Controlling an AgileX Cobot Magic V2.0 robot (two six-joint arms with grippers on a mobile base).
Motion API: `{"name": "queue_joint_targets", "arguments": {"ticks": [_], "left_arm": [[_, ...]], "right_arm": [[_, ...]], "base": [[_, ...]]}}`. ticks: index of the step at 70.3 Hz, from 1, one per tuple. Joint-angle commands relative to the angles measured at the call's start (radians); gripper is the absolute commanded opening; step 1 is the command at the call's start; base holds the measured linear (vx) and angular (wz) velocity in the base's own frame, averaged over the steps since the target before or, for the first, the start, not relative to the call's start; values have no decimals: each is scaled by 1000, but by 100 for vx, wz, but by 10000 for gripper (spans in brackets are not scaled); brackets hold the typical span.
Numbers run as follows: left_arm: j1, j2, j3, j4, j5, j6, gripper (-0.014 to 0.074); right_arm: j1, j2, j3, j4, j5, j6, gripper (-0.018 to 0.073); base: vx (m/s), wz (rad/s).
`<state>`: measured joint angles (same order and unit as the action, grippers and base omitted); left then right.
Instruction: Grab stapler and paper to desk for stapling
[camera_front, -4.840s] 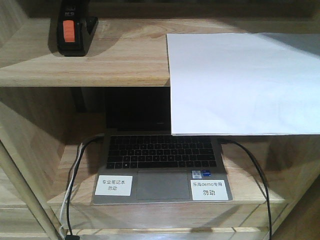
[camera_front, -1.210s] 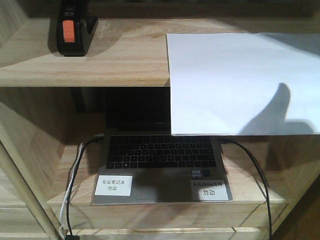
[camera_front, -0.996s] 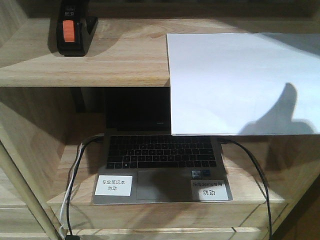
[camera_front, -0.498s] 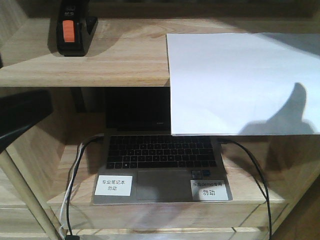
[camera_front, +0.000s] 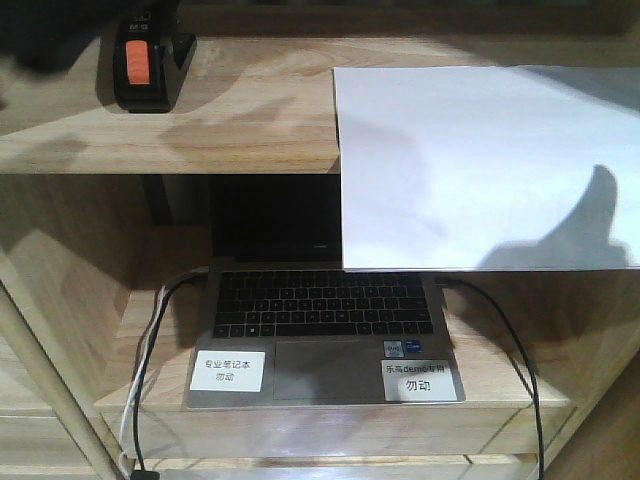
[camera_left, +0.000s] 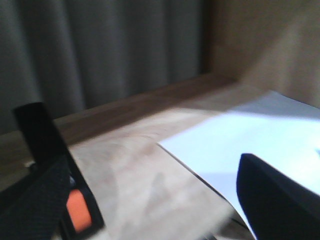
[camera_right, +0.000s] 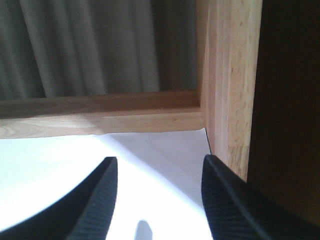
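Right hand (camera_right: 159, 197) hovers with its ribbed black fingers (camera_right: 95, 205) half open over the paper (camera_front: 480, 165), a smooth, thin white rectangle lying flat on the pale wood-grain shelf (camera_front: 240, 115) and jutting past its front edge. Left hand (camera_left: 155, 200) is spread wide, blurred, beside the stapler (camera_front: 148, 62), a blocky black body with an orange-red patch, standing at the shelf's left end.
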<state>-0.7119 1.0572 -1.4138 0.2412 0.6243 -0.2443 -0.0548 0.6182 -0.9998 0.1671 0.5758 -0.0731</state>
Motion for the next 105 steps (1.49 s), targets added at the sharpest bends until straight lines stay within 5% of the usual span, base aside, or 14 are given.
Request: {"name": "queue_joint_targets", "arguments": {"ticks": [1, 14, 48, 105], "left_arm": [[-4, 69, -133, 99, 22, -135, 626], [-4, 229, -335, 239, 230, -321, 624], [-3, 566, -729, 355, 572, -339, 623], [90, 678, -784, 305, 621, -364, 563]], "right_arm": [[-4, 10, -30, 3, -73, -7, 360], [-4, 10, -30, 3, -73, -7, 360], [-4, 10, -30, 3, -73, -7, 360], [-4, 10, -30, 3, -71, -7, 360]], "base": [[0, 0], [0, 0], [0, 0], [0, 0]]}}
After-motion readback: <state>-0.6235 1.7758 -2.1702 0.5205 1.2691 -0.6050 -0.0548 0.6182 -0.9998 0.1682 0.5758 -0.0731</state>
